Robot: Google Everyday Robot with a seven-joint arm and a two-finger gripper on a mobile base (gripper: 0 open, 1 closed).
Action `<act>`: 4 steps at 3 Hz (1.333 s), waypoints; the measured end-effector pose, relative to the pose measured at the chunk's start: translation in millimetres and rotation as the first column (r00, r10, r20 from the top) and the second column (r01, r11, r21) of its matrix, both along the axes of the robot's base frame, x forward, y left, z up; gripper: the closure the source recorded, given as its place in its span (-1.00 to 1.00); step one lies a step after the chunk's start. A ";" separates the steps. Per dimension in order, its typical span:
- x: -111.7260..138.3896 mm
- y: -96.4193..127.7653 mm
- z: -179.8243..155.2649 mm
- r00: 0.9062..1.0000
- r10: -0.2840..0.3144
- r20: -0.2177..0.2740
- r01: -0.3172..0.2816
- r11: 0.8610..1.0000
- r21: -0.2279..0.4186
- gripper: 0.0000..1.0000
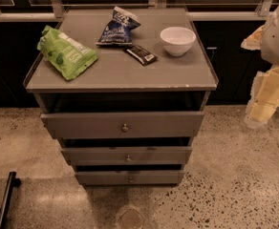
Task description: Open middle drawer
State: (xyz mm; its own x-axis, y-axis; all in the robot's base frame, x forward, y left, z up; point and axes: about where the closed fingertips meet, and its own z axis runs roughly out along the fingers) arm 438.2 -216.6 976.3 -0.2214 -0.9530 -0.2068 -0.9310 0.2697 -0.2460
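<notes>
The grey cabinet (120, 75) stands in the middle of the view with three drawer fronts. The middle drawer (96, 155) is a flat grey front with a small round metal knob (128, 158) at its centre. It sits under the larger top drawer (82, 124) and above the smallest bottom drawer (101, 177). A dark gap shows above the middle drawer front. My gripper (260, 109) hangs at the right edge of the view at the end of the white and yellowish arm. It is to the right of the cabinet, higher than the cabinet top, and touches nothing.
On the cabinet top lie a green snack bag (65, 51), a blue chip bag (116, 28), a small dark bar (141, 54) and a white bowl (177, 40). Dark cabinets and a rail run behind. A black object (3, 199) lies on the speckled floor at lower left.
</notes>
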 end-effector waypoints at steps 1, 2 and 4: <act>0.0 0.0 0.0 1.000 0.000 0.000 0.000 1.000 0.000 -1.00; -2.0 0.2 -6.4 1.000 -0.001 0.017 0.001 1.000 0.023 -1.00; -38.4 25.3 -113.4 1.000 -0.012 -0.009 0.015 0.953 0.302 -1.00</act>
